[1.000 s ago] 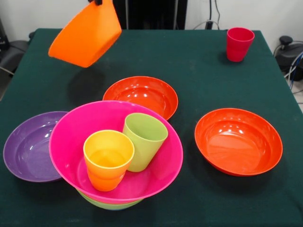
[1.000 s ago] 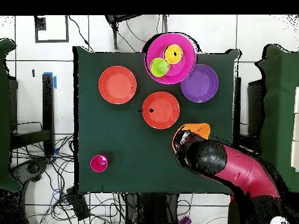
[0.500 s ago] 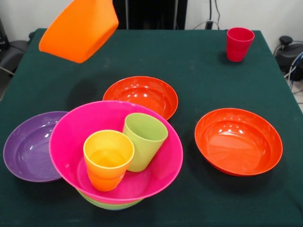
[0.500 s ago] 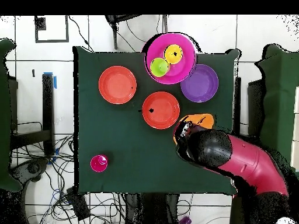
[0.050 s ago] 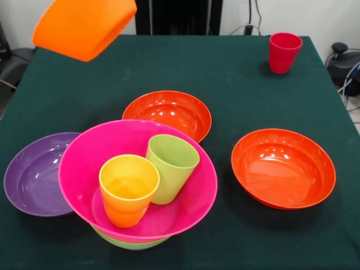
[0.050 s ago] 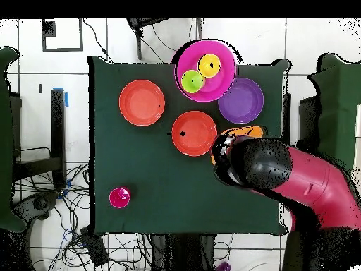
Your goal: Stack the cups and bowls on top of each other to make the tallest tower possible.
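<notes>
Held aloft and tilted above the dark green surface [image 5: 236, 95], near a far corner in the front view: the deep orange bowl [image 5: 84, 25], its underside facing the camera and its top cut by the picture's edge. From overhead, only a sliver of that orange bowl [image 6: 243, 132] visible past the red and black arm [image 6: 282, 173], which covers most of it, just beside the purple bowl [image 6: 241, 100]. Fingers clenched on the bowl. Nearest the front camera, the tower [image 5: 138, 180]: a large magenta bowl [image 5: 185, 208] nested in a lime-green bowl [image 5: 132, 243], of which only the lower rim peeks out beneath. Standing upright inside the magenta bowl, side by side and touching: the yellow-orange cup [image 5: 128, 188] and the lime green cup [image 5: 170, 166]. Partly tucked behind the magenta bowl at one side, the purple bowl [image 5: 31, 174], resting on the surface. Just beyond the tower, one shallow red-orange bowl [image 5: 167, 112], close to the magenta rim; a second red-orange bowl [image 5: 283, 167] well apart on the other side, alone. At the far corner opposite the lifted bowl, the red cup [image 5: 284, 52], upright and well apart from everything else. Around the surface overhead, white floor tiles [image 6: 42, 70] with tangled black cables [image 6: 77, 240].
</notes>
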